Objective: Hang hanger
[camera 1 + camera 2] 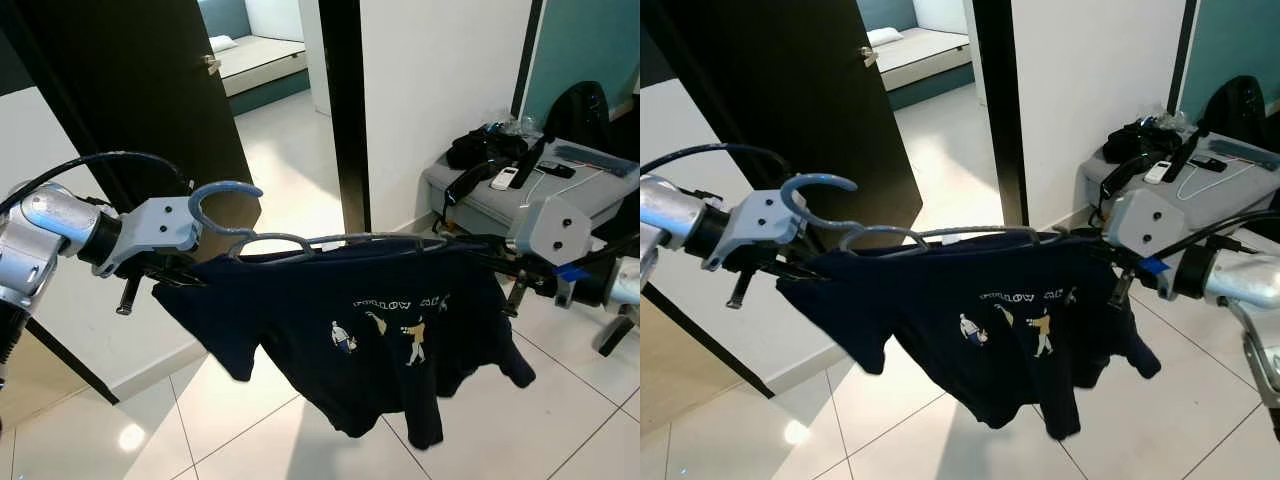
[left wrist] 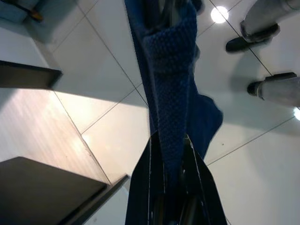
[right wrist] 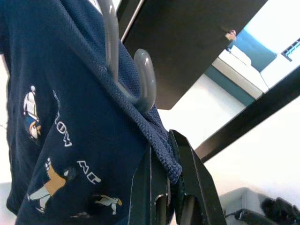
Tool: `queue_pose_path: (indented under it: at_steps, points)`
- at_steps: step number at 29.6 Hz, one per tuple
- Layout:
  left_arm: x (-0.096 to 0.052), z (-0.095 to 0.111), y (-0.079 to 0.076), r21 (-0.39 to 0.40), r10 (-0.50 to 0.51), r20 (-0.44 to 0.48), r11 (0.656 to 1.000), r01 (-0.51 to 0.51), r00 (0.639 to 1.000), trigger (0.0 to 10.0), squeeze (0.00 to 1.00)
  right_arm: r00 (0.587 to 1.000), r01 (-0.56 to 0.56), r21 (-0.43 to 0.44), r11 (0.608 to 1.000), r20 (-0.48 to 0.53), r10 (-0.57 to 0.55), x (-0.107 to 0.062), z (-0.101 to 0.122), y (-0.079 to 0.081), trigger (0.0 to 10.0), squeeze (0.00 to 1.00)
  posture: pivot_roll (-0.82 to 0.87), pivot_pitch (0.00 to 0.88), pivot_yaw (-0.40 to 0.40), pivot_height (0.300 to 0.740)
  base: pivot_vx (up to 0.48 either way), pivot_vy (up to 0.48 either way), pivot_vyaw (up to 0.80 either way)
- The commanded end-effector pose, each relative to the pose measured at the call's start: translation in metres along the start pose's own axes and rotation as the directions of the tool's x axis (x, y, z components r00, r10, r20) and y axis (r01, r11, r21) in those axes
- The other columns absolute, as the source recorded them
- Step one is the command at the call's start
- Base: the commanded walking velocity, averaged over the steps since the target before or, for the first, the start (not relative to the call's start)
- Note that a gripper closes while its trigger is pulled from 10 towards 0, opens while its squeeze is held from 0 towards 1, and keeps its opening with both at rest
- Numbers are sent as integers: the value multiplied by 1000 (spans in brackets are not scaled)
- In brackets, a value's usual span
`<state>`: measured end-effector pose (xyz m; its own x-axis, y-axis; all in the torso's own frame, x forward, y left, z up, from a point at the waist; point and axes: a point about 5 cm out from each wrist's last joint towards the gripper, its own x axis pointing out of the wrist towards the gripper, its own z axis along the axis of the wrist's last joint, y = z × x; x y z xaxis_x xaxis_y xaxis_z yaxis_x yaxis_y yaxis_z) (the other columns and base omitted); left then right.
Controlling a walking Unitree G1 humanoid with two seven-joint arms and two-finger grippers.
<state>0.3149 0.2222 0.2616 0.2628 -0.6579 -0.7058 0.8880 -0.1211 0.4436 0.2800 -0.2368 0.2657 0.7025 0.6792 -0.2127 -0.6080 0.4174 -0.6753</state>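
Nearest me hung the navy shirt (image 1: 400, 340), draped on the grey hanger (image 1: 300, 240) that I carried stretched between my two arms, out over the white tiled floor (image 1: 300, 440) and clear of anything to rest on. My left gripper (image 2: 171, 154) was clamped narrow on the knit cloth at one shoulder end; my right gripper (image 3: 161, 154) pinched the cloth at the other end, just below the hanger's upturned end as its wrist camera saw it. So both hands held fabric — whether the wire beneath sat firmly between the fingers too, I could not tell.

I judged the load light but awkward: the shirt soft and floppy, liable to slide along the thin, smooth hanger if it tilted. The hook curled up beside my left wrist, in front of the dark door (image 1: 130, 80). For hanging, the better hold would be the stiff neck under the hook — not the cloth.
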Motion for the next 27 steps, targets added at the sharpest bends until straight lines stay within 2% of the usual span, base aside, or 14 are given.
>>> queue_pose_path:
  at_steps: [1, 4, 8, 10, 14, 18, 22, 27]
  points:
    - [-4, -12, -6, -31, -64, -101, 998, 61, 993, 10000, 0, 1000, 8, -34, 999, 29, -7, 2, 9, -5, 10000, 0, -92, 0, 157, 740, 0, 0, 0]
    - [8, -16, -4, -31, -87, -147, 996, 83, 985, 10000, 0, 992, -3, -47, 999, 128, 9, 10, 28, -6, 10000, 0, -96, 0, 163, 740, 0, 0, 0]
    - [13, -19, -3, -33, -78, -166, 997, 74, 983, 10000, 0, 988, -4, -51, 999, 155, 12, 12, 33, -7, 10000, 0, -98, 0, 165, 740, 0, 0, 0]
    - [26, -23, -1, -49, -54, -186, 998, 46, 981, 10000, 0, 980, -13, -62, 998, 199, 25, 14, 42, -6, 10000, 0, -101, 0, 172, 740, 0, 0, 0]
    - [29, -23, -1, -54, -46, -188, 998, 36, 981, 10000, 0, 978, -16, -65, 998, 208, 29, 15, 44, -6, 10000, 0, -101, 0, 172, 740, 0, 0, 0]
    - [40, -30, 0, -70, 3, -224, 997, -19, 975, 10000, 0, 975, -29, -73, 997, 220, 44, 20, 46, -3, 10000, 0, -98, 0, 172, 740, 0, 0, 0]
    - [40, -34, -1, -76, 4, -243, 997, -23, 970, 10000, 0, 976, -33, -76, 997, 212, 48, 21, 44, -2, 10000, 0, -98, 0, 172, 740, 0, 0, 0]
    - [28, -47, -7, -87, -7, -315, 996, -21, 949, 10000, 0, 989, -14, -95, 995, 146, 28, 17, 35, -8, 10000, 0, -89, 0, 168, 740, 0, 0, 0]
